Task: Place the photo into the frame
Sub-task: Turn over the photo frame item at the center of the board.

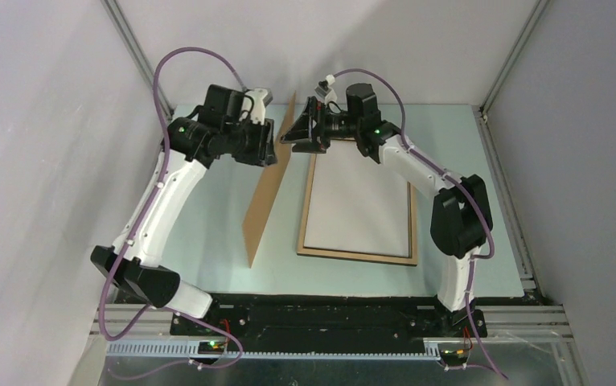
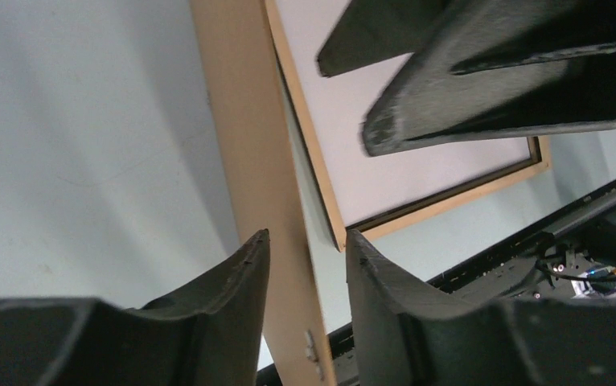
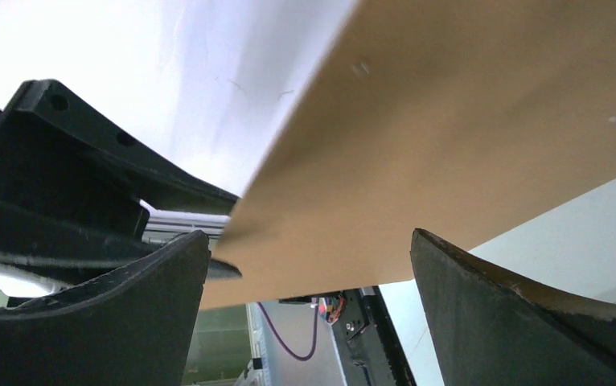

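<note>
The frame (image 1: 357,256) lies flat on the table, light-wood back up. A white sheet (image 1: 359,201) fills it, apparently the photo's white back; the printed side is hidden. Both show in the left wrist view, frame rail (image 2: 310,145) and white sheet (image 2: 345,112). The brown backing panel (image 1: 266,201) stands tilted on its long edge left of the frame. My left gripper (image 1: 275,146) is partly open at its upper edge, the panel (image 2: 248,121) running between its fingertips (image 2: 305,241). My right gripper (image 1: 301,129) is open at the panel's far upper corner, and the panel (image 3: 449,121) lies just beyond its fingertips (image 3: 309,241).
The two grippers are close together at the far end of the panel; my left gripper's black body (image 3: 63,185) shows in the right wrist view. Grey walls with metal posts (image 1: 136,56) enclose the table. The black base rail (image 1: 321,315) runs along the near edge.
</note>
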Available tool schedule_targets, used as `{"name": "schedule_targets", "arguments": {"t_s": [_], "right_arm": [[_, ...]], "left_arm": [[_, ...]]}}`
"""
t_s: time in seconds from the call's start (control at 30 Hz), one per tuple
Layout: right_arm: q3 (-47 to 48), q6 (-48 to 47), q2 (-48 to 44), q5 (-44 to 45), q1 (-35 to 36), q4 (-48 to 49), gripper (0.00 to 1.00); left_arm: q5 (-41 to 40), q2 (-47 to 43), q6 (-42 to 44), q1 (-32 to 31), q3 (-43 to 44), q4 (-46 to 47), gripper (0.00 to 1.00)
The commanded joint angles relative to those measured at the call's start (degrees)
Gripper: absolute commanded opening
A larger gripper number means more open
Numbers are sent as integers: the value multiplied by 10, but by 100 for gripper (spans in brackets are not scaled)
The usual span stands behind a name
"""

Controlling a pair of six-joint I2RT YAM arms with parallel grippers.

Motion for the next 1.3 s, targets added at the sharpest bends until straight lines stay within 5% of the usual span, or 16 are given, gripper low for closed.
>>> {"name": "schedule_targets", "arguments": {"t_s": [0.0, 0.63, 1.27], "right_arm": [[11, 26, -27, 4, 7, 33, 99], [-50, -9, -67, 69, 9, -29, 94], [-137, -56, -117, 145, -18, -61, 50]], "left_arm": [[-14, -11, -7, -33, 18, 24, 49], [14, -55, 12, -56, -11, 40, 68], [-35, -94, 33, -53, -21, 41, 74]]}}
